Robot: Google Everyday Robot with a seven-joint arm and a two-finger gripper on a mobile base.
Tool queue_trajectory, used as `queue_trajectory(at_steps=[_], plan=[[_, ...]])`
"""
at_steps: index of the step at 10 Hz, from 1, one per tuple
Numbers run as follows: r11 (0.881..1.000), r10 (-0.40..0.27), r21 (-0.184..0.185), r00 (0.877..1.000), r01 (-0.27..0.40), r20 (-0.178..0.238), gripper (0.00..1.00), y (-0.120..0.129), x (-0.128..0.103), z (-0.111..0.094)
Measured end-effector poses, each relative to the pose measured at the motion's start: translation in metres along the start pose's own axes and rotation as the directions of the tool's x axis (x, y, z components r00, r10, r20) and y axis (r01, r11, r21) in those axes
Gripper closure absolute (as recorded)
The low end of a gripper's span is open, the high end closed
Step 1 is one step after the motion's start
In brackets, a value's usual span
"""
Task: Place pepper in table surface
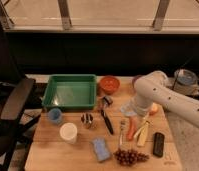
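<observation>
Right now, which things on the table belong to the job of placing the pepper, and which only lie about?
Job: pepper, table surface, gripper open just above the pepper.
Lying about: green tray, orange bowl, blue cup, white cup, sponge, grapes, round fruit.

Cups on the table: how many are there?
2. A blue cup stands in front of the green tray, at its left; a white cup stands nearer, to its right. The gripper hangs over the pepper; the arm may hide more.
</observation>
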Motion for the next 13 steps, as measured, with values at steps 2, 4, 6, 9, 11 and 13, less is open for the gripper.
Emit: queue_trajectory(at_steps=[2, 4, 6, 9, 11, 13], plan=[[0.999, -0.031, 0.013, 1.000, 0.031, 0.006, 0.35, -0.014, -0.006, 0.011], [0.999, -0.033, 0.020, 0.999, 0.033, 0.016, 0.35, -0.021, -0.008, 0.019], [1.000, -0.022, 0.018, 0.999, 0.022, 0.027, 0.35, -0.026, -0.007, 0.031], [1.000, -0.016, 0.003, 0.999, 0.016, 0.034, 0.35, -0.030, -0.002, 0.051], [1.000, -0.012, -0.008, 0.999, 0.012, 0.037, 0.35, -0.028, 0.001, 0.062], [1.000, 0.010, -0.021, 0.999, -0.009, 0.048, 0.35, -0.023, 0.007, 0.075]])
